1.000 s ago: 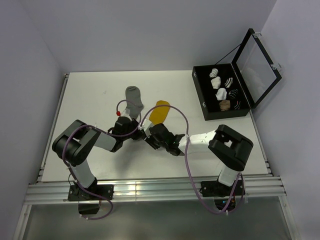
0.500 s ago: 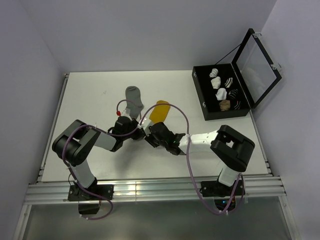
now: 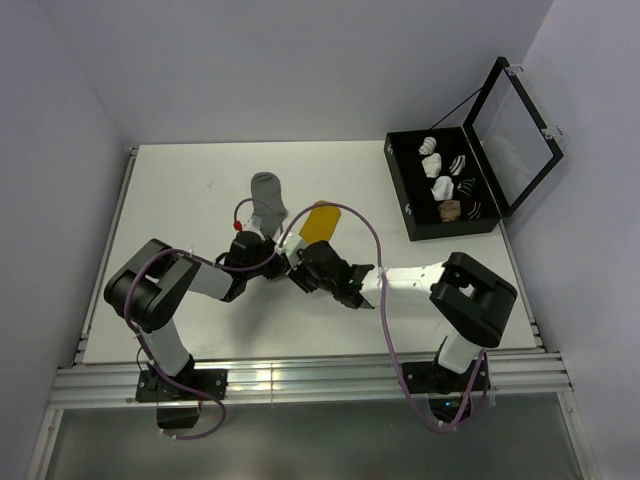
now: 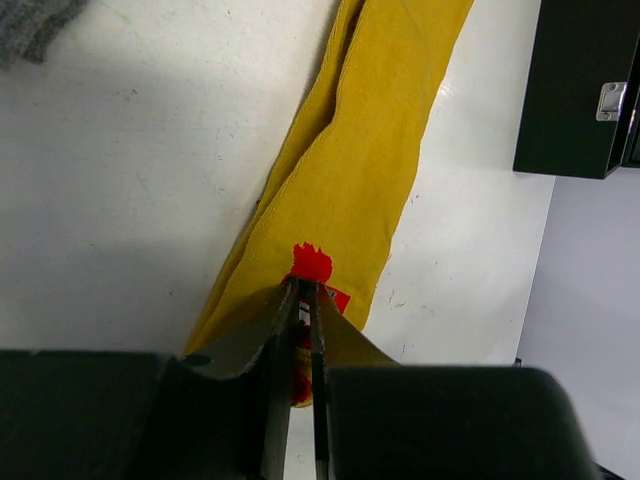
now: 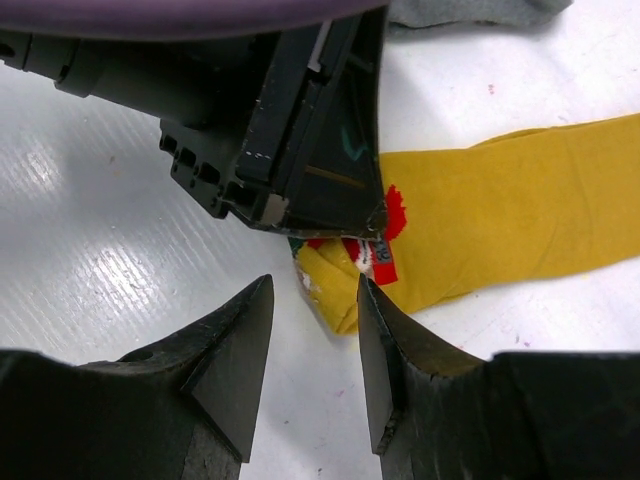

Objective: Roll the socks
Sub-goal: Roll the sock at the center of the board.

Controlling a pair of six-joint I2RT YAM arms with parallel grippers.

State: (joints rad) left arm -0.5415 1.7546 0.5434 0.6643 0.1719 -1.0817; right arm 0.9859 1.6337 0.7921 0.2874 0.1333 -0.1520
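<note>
Orientation: the yellow sock [image 4: 372, 170] lies lengthwise away from the left gripper [image 4: 303, 300], which is clamped on its red-marked end; the right gripper [image 5: 315, 300], parted and empty, faces that end.

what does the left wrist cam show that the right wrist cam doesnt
Left wrist only: the black box corner with its metal latch. Right wrist only: the open right fingers, holding nothing. Both: the mustard-yellow fabric sock with a red mark, its end pinched in the left fingers, on the white table.
</note>
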